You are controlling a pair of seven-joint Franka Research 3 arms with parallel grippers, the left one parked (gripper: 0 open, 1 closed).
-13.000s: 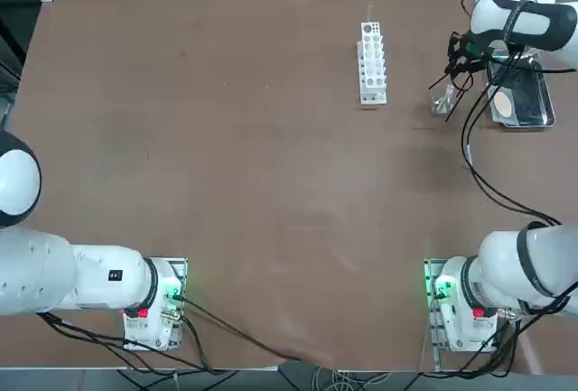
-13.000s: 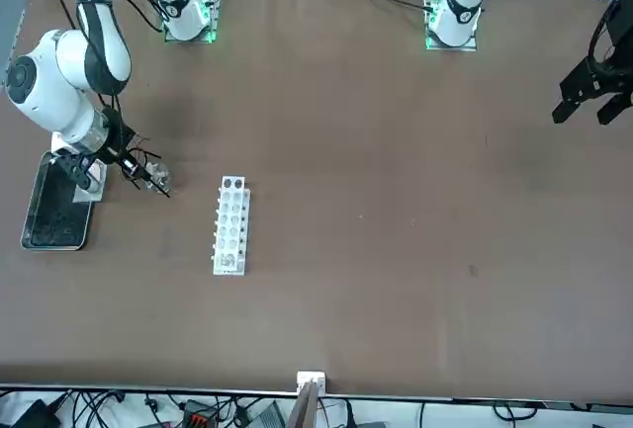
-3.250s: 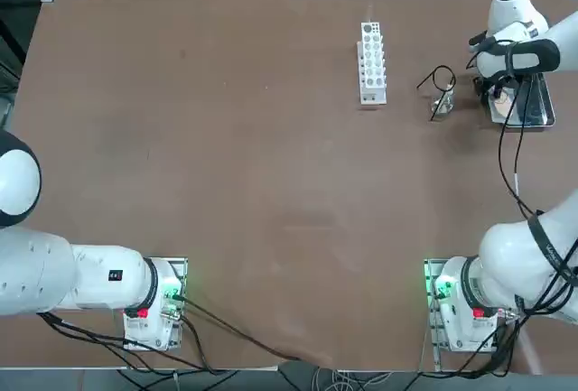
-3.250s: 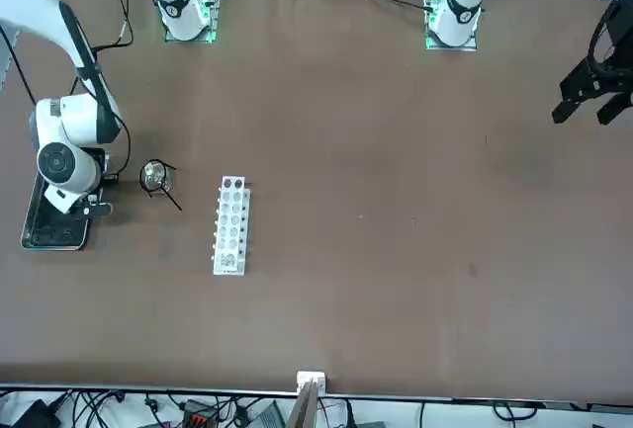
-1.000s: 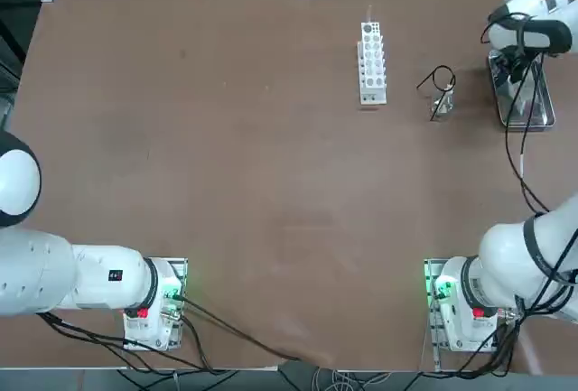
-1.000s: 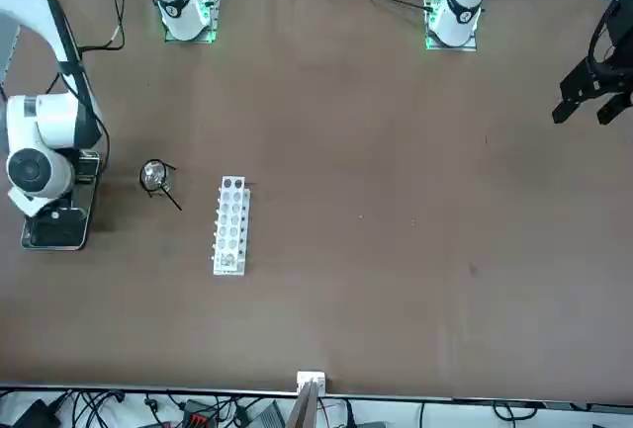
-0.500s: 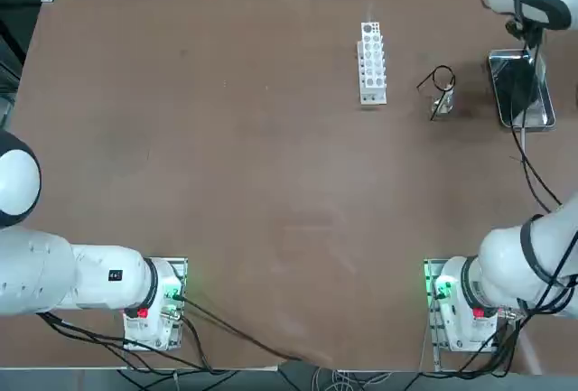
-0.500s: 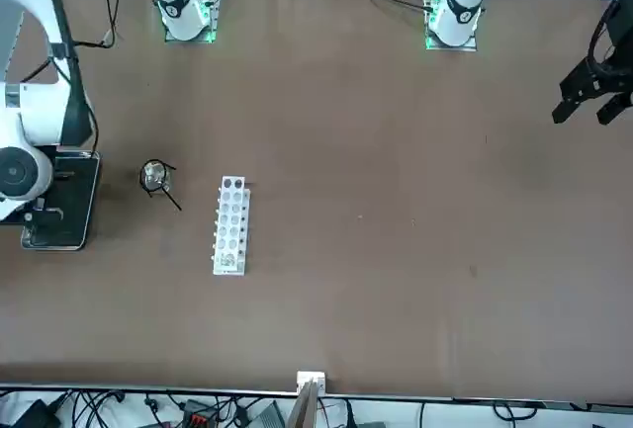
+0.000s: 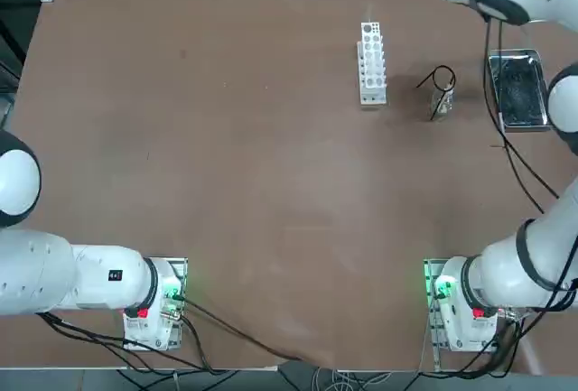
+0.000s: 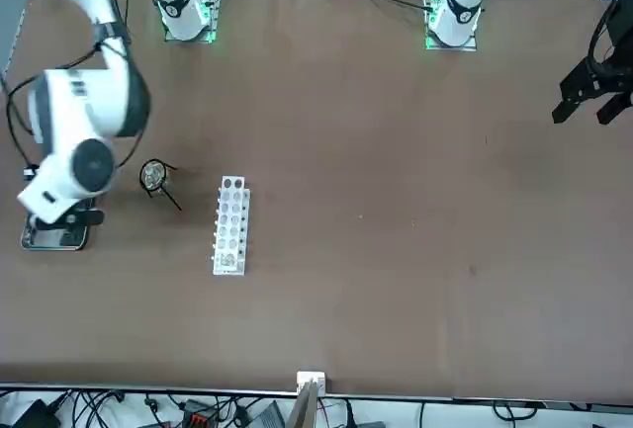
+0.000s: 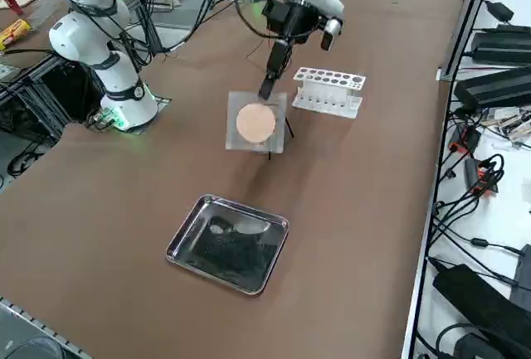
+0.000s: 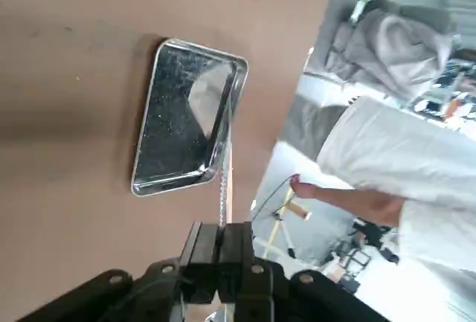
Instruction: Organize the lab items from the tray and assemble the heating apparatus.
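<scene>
Above the surface, between the tray and the rack, the right gripper carries the mesh by one edge, its fingers pinched shut on the thin sheet, which shows edge-on in the wrist view. The mesh hangs roughly flat, its beige disc facing up, high up and off to the tray's side of the tripod and the burner that stand together on the surface beside the rack; the tray now lies empty, its dark floor bare. I judge the mesh to be light, thin and fairly stiff, so an edge grip should hold it, though it can pivot or slip between the fingers if swung fast. The wire tripod looks light and easy to tip, and the glass burner under it is fragile. Lowering the mesh level and centred on the ring, without nudging a leg, seems the delicate part.
</scene>
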